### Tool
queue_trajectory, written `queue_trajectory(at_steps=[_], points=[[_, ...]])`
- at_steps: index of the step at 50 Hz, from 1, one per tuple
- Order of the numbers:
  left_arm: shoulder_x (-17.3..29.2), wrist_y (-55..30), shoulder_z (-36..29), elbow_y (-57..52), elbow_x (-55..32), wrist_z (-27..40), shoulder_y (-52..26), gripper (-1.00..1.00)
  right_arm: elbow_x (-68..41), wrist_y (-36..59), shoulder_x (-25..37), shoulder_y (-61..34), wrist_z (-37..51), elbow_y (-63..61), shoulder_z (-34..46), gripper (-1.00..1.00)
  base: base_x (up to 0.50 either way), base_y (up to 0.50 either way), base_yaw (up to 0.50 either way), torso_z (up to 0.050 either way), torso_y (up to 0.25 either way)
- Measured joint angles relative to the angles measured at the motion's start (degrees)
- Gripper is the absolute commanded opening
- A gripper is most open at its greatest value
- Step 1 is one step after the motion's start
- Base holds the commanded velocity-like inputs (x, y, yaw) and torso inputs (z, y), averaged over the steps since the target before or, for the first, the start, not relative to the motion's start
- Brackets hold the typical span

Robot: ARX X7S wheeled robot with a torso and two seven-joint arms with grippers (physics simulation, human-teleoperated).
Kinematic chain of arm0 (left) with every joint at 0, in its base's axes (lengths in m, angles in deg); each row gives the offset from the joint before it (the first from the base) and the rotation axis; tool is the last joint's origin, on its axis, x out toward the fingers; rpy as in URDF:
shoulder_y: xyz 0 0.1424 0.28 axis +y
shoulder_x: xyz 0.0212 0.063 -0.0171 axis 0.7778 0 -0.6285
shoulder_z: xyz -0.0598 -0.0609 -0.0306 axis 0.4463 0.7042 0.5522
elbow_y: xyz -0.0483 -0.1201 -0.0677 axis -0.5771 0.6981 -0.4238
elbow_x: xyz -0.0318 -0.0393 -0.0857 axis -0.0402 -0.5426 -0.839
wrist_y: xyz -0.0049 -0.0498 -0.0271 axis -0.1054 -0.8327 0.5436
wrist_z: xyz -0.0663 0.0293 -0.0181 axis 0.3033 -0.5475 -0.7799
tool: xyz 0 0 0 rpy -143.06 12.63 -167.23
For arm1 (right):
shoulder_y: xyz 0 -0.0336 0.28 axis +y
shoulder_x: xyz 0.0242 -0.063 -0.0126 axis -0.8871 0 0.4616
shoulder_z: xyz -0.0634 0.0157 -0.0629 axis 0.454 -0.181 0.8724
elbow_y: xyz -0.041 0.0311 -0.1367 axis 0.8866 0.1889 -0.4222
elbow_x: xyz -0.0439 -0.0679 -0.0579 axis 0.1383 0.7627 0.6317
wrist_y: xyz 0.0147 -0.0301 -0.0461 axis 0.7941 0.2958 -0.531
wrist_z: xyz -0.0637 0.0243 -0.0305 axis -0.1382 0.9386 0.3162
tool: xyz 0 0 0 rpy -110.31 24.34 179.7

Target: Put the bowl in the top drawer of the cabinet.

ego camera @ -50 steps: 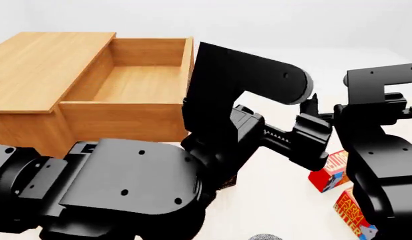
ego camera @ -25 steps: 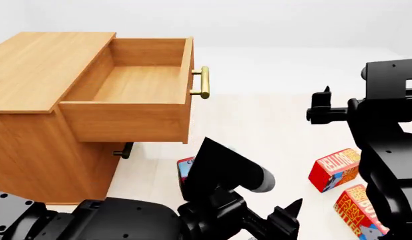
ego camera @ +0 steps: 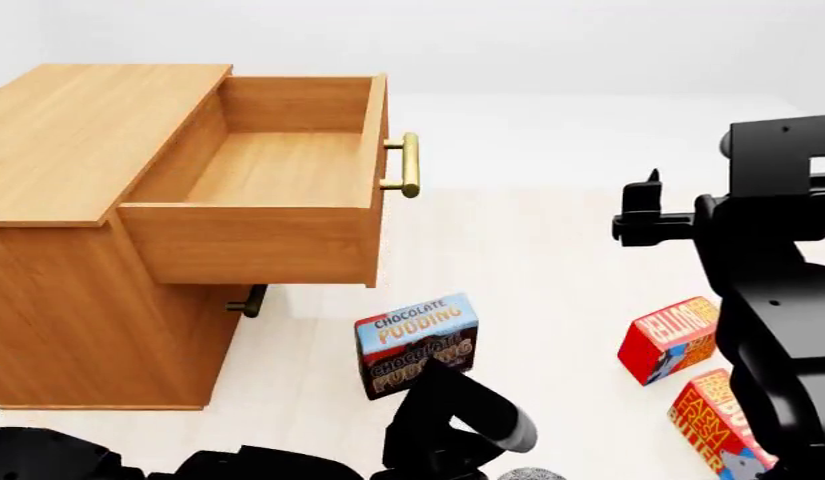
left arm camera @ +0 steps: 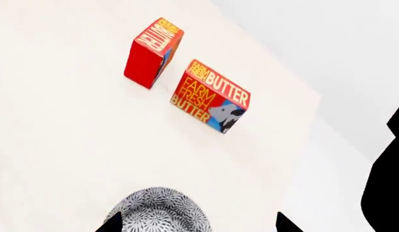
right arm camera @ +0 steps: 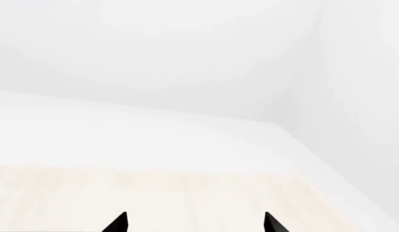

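Trouble looks likeliest at the grab; the left claw hangs spread above the bowl on the floor, so an off-centre pinch could tip it; right claw spread, idle.

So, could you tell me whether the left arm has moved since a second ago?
Yes. The left arm has dropped toward the head view's bottom edge, clear of the top drawer it blocked, uncovering the pudding box.
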Motion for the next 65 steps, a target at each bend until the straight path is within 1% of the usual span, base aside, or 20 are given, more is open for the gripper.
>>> queue_trajectory(at_steps=[15, 41, 53, 65], points=[[-2.2, -1.8, -1.5, 6.9, -2.5, -2.9, 1.8, 1.0, 0.1, -2.2, -0.7, 0.2, 0.2, 2.4, 0.7, 1.0, 0.0, 0.0, 0.0, 0.0, 0.0], [-2.7, -2.4, -0.8, 13.8, -5.1, -5.2, 2.2, 1.0, -0.2, -3.9, -1.0, 0.8, 0.3, 3.9, 0.9, 1.0, 0.0, 0.0, 0.0, 0.0, 0.0], [-4.6, -3.8, -0.6, 21.2, -9.0, -6.3, 3.0, 1.0, -0.2, -4.7, -0.9, 1.0, 0.3, 4.9, 1.1, 1.0, 0.0, 0.0, 0.0, 0.0, 0.0], [-7.8, -6.0, -1.8, 27.7, -11.5, -7.5, 4.7, 1.0, -0.3, -5.2, -0.8, 1.1, 0.3, 5.5, 1.1, 1.0, 0.0, 0.0, 0.0, 0.0, 0.0]])
